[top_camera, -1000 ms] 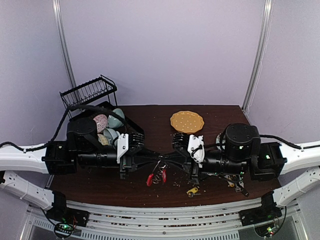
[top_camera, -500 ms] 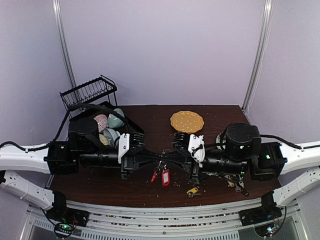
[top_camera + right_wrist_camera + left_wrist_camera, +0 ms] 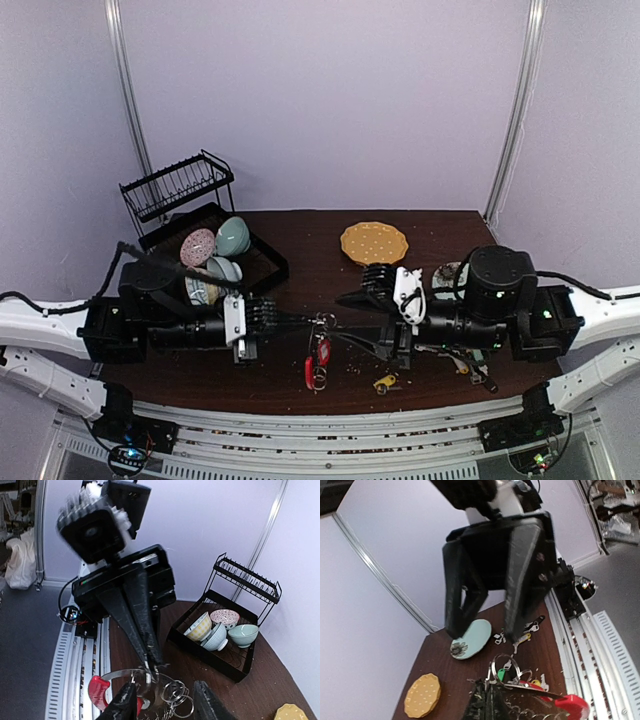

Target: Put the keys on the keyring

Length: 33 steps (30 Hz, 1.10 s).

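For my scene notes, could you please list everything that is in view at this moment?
keyring: one, red arc with silver loops, held at table front centre.
loose keys: a few, silver, one yellow-tagged, front right.
dotted plate: one, yellow, rear centre.
flowered plate: one, pale blue, under the right arm.
dish rack: one, black, rear left.
bowls: four, mixed colours, in the rack.
table: one, dark brown.
left tool: one, black, shut on the keyring.
right tool: one, black, open, facing the left tool.
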### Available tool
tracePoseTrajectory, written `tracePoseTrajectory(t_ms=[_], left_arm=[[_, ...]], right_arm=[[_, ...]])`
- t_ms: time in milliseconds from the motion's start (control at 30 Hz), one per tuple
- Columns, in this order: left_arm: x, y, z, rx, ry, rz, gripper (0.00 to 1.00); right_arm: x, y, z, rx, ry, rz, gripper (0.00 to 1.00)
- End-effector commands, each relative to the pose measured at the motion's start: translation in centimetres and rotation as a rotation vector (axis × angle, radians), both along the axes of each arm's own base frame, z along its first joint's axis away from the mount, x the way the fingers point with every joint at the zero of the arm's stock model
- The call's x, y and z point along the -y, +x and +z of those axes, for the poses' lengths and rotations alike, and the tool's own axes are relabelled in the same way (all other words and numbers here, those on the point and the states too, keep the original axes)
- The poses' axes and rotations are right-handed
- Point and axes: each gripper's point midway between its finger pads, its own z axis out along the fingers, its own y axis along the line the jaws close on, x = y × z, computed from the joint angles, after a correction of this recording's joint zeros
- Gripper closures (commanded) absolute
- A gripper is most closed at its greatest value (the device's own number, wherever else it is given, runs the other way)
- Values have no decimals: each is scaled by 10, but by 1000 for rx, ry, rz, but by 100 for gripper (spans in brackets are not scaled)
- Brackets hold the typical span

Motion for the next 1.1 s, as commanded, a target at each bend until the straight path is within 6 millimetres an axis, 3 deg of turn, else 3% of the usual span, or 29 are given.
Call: tracePoseTrajectory(t_ms=[0, 133, 333, 733, 933, 1067], left_arm=[[-16, -6, 17, 380, -8, 69, 100], [-23, -19, 21, 528, 22, 38, 100], [-21, -42, 27, 682, 54, 24, 100], [-14, -61, 42, 678, 0, -15, 100], [-15, -60, 40, 673, 5, -8, 100], [-19, -53, 42, 578, -19, 42, 100]], right_arm=[[15, -10, 26, -13, 92, 55, 56], [24, -21, 34, -57, 113, 147, 54], [34, -18, 30, -104, 123, 141, 52], [26, -19, 14, -161, 81, 153, 50], [40, 18, -1, -287, 80, 19, 48], [62, 79, -34, -505, 74, -235, 47]])
